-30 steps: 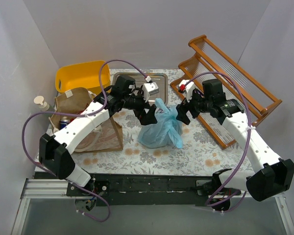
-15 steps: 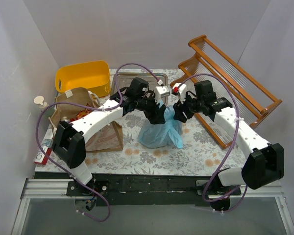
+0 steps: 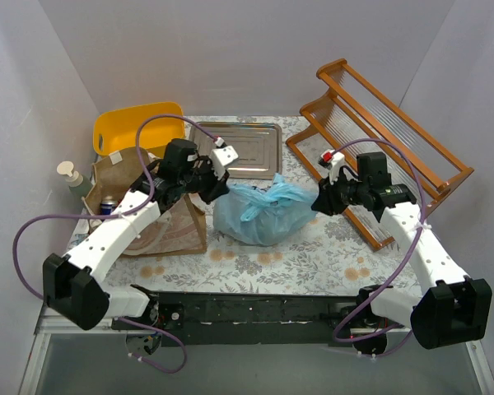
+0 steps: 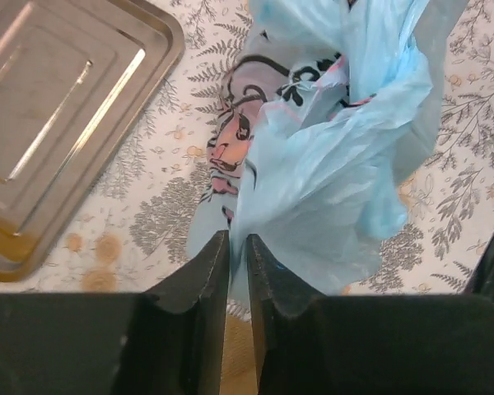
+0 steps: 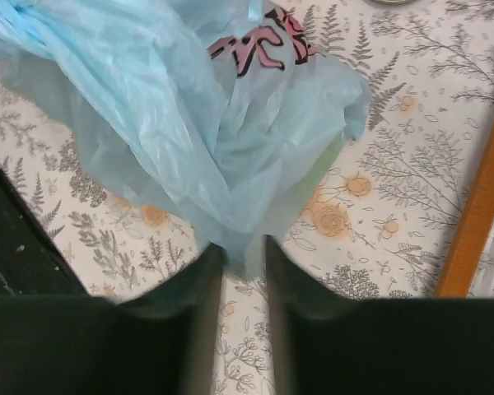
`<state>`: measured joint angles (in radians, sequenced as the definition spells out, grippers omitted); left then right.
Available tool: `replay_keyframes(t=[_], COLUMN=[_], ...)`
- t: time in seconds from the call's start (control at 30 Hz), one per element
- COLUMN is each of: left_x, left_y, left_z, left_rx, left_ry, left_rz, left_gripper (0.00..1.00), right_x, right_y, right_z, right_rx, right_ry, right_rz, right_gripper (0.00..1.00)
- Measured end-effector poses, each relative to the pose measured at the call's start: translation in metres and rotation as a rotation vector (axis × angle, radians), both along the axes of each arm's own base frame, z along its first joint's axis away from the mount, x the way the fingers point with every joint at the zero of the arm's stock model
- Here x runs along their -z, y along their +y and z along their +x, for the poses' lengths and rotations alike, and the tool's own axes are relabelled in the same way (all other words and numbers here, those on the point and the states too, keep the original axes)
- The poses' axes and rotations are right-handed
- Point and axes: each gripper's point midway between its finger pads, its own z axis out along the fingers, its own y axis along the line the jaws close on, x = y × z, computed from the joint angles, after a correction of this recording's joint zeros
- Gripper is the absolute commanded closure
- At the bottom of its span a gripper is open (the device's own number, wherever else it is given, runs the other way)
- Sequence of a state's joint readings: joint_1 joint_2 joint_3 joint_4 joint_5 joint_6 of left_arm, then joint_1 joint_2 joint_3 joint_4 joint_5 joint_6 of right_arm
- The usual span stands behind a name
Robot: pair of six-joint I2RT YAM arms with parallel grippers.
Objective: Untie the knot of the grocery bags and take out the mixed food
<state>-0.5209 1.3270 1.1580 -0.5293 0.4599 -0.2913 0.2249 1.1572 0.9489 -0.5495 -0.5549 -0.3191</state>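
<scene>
I am holding the blue plastic bag [image 3: 259, 216] between my two grippers, in the middle of the flowered table [image 3: 329, 255]. My left gripper [image 4: 238, 243] is pinching a fold of the thin plastic at the bag's left side, its fingers pressing almost together with only the film between them. My right gripper [image 5: 244, 252] is pinching a gathered bunch of plastic at the bag's right side, its fingers nearly closed on it in the same way. The bag is lying spread wide and crumpled between the two grips, showing a pink and black cartoon print. Something pale green is glimmering through the film near my right fingers, but I cannot tell what it is. The metal tray [image 3: 243, 138] is lying just behind the bag. The brown paper bag [image 3: 177, 229] is sitting to the left, under my left arm. A blue can [image 3: 108, 206] is showing at its left edge. The yellow tub [image 3: 136, 127] is sitting behind it, and the wooden rack [image 3: 379, 123] is standing along the right.
</scene>
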Motion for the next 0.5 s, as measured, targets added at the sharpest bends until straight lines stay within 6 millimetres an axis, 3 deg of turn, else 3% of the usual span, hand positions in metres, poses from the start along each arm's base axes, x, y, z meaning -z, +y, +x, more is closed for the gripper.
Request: replay_keyframes(t=[0.03, 0.07, 0.17, 0.37, 0.5], left_x=[-0.008, -0.015, -0.024, -0.022, -0.015], left_y=[0.009, 0.012, 0.004, -0.033, -0.047], left_z=[0.0, -0.001, -0.007, -0.031, -0.049], left_rx=[-0.014, -0.009, 0.024, 0.156, 0.233], left_ry=[-0.031, -0.056, -0.067, -0.023, 0.003], left_rz=[-0.001, -0.003, -0.023, -0.042, -0.034], left_gripper=[0.43, 0.39, 0.32, 0.32, 0.35], right_x=[-0.001, -0.002, -0.012, -0.059, -0.057], right_y=[0.0, 0.001, 0.009, 0.044, 0.062], right_z=[-0.006, -0.01, -0.018, -0.019, -0.025], right_rx=[-0.003, -0.002, -0.049, -0.229, -0.334], right_ry=[0.019, 0.033, 0.01, -0.162, -0.206], right_rz=[0.012, 0.024, 0.037, 0.055, 0.039], right_gripper=[0.18, 0.08, 0.02, 0.03, 0.06])
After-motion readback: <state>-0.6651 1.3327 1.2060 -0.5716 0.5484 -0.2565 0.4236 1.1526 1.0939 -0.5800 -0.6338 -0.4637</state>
